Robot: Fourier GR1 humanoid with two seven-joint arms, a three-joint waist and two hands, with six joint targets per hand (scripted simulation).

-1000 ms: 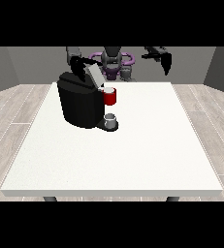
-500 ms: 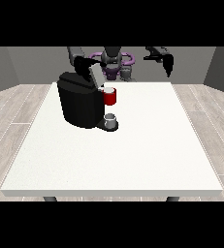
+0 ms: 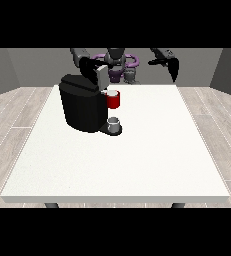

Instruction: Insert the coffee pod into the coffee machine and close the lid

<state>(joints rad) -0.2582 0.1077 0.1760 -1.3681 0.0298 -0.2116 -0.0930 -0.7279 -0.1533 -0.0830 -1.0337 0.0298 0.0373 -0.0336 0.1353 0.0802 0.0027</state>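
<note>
The black coffee machine (image 3: 82, 107) stands on the white table (image 3: 137, 160), left of centre. Its grey lid (image 3: 101, 76) is raised and tilted above the machine's top. A red round pod holder (image 3: 113, 100) sticks out at the machine's front, and a small grey cup (image 3: 114, 124) stands on the base below it. I cannot make out a separate coffee pod. The hand at the view's left (image 3: 89, 69) is right behind the lid, touching or almost touching it. The hand at the view's right (image 3: 173, 66) hangs in the air beyond the table's far edge, fingers pointing down, holding nothing.
The robot's torso (image 3: 118, 65) with purple parts rises behind the table's far edge. A wooden floor surrounds the table on all sides.
The lid and the hand at the view's left have shifted slightly rightward and down. The hand at the view's right has drifted a little further right.
</note>
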